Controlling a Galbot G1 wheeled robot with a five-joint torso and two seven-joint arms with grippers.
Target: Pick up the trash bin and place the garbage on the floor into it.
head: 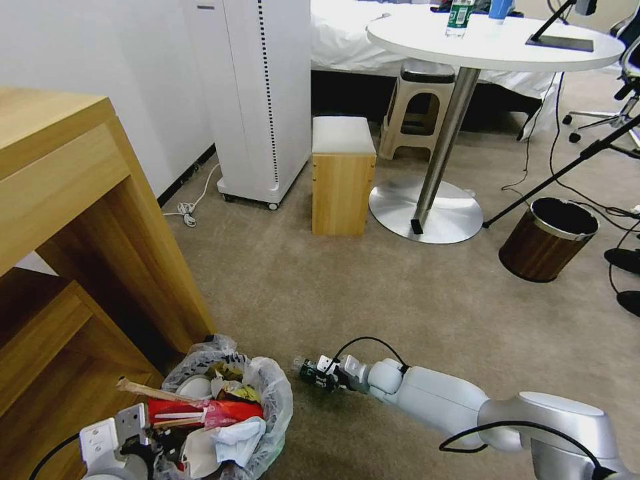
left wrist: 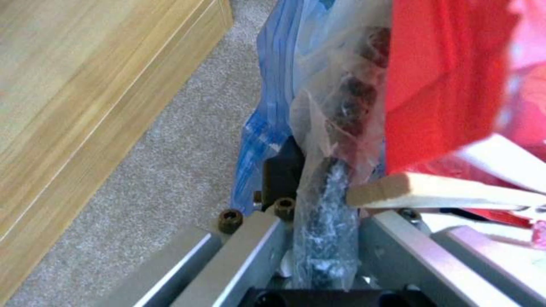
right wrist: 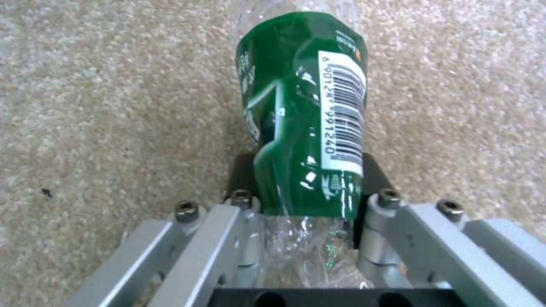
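The trash bin [head: 230, 407], stuffed with red wrappers and paper, hangs low at the left, its bagged rim clamped in the left pincer [left wrist: 324, 213]. Just to its right, low over the floor [head: 373, 293], the right pincer [right wrist: 307, 200] grips a green-label bottle [right wrist: 304, 119] whose long axis points away from the wrist, toward the bin.

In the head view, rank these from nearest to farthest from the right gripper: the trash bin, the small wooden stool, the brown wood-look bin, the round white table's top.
From the right gripper, shut on the green-label bottle:
1. Trash bin, just to its left, held by the left gripper.
2. Small wooden stool, ahead.
3. Brown wood-look bin, ahead to the right.
4. Round white table's top, farthest back.
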